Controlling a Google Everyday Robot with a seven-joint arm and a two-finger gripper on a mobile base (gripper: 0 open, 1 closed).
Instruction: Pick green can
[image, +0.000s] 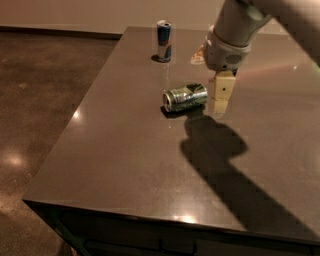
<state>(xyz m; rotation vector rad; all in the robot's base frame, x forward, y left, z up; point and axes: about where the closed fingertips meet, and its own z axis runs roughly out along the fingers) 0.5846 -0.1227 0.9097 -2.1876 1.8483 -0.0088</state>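
The green can (185, 97) lies on its side near the middle of the dark table (125, 150), its silver top facing left. My gripper (220, 96) hangs just right of the can, its cream fingers (221, 89) pointing down close to the can's right end. Nothing is held. The arm comes in from the upper right and hides the dark blue can behind it.
A slim blue-and-silver can (164, 41) stands upright at the back of the table. The table's left edge and front edge drop to a brown polished floor (40, 100). The arm's shadow lies across the right front of the table.
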